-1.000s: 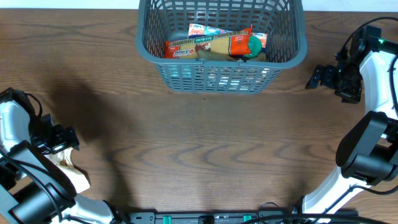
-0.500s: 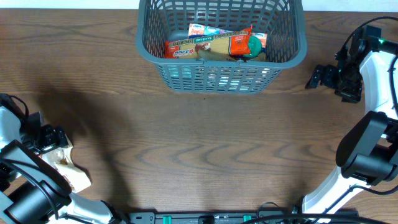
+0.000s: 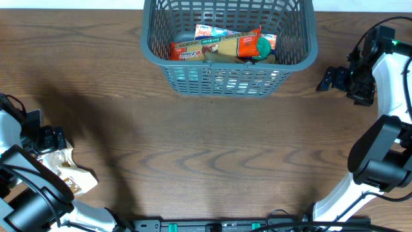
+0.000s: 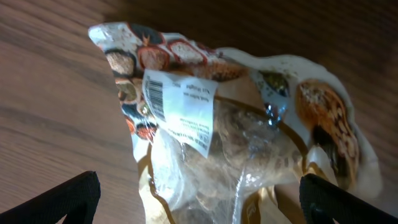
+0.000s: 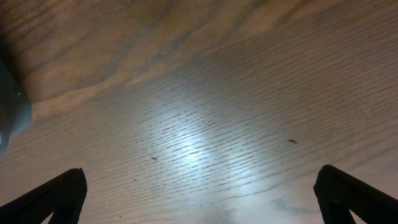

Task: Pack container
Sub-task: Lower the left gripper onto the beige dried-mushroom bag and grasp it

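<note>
Over the last second the left gripper [image 3: 55, 138] has slid back toward the table's left edge, uncovering more of the crinkly clear-and-cream plastic packet [image 3: 74, 175] printed with baked goods, which has shifted and turned slightly too, while everything else has stayed put. In the left wrist view that packet [image 4: 236, 143] fills the frame, its white barcode label facing up, and the left gripper [image 4: 199, 208] stands spread wide with a dark fingertip at each lower corner and nothing pinched. The packet sits right beneath it on the brown wood-grain table [image 3: 212, 161]. Seen from overhead, its long axis runs on a slant from near the gripper toward the table's near edge; in the wrist view it seems to run lengthwise between the jaws, which can close across its width. The large dark grey-blue plastic basket [image 3: 225, 80] with slotted walls stands at the far edge, centre, well apart from the left gripper — up and to the right of it — and already holds several red-and-yellow food packets [image 3: 215, 46]. Further right, the right gripper [image 3: 325, 80] hangs just beside the basket's right wall, jaws wide apart and empty; its own view shows bare wood and a sliver of the basket [image 5: 9, 112]. The left arm is plainly the nearer one to the loose packet — the carry to the basket is a long diagonal.
</note>
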Available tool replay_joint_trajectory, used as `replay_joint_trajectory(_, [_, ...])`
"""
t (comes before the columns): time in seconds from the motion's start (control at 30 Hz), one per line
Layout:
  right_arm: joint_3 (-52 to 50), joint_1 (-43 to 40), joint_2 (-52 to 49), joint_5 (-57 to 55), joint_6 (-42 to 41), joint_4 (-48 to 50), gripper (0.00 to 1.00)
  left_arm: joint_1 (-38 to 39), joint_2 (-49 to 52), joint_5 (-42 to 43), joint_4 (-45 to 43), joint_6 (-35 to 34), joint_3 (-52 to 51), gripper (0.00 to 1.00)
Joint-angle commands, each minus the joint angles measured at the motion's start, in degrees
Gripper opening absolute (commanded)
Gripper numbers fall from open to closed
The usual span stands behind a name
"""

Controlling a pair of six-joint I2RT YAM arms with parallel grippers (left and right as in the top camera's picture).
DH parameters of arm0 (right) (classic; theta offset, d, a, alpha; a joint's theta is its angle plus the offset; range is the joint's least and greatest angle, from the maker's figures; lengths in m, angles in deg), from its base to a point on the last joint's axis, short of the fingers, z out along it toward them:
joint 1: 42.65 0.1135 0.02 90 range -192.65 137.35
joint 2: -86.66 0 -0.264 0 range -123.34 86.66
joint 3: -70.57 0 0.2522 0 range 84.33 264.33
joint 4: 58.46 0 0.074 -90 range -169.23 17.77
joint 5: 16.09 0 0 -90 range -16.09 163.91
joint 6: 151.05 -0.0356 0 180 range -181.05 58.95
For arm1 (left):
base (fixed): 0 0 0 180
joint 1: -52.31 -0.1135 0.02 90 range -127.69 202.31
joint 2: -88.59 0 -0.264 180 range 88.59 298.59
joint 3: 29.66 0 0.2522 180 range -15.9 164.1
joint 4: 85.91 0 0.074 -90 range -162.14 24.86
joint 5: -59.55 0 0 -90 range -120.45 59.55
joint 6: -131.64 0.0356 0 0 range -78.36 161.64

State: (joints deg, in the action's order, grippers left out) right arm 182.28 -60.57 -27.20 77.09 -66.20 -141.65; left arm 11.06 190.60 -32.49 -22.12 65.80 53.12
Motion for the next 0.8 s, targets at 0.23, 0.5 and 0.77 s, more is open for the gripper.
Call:
replay_joint_trajectory(0.23, [-0.2,0.3,0.3,-0.1,1.0,1.0,0.99,-0.1,0.9,3.7,-1.8,-2.0,-6.7,0.99])
replay_joint_trajectory(0.5, [-0.2,0.3,0.3,-0.2,1.0,0.6,0.99,-0.2,0.9,4.5,-10.3,-2.0,-12.9,0.98])
replay_joint_trajectory(0.77, [-0.2,0.3,0.3,-0.2,1.0,0.5,0.99,-0.1,0.9,6.9,-12.0,-1.9,-13.6,0.61])
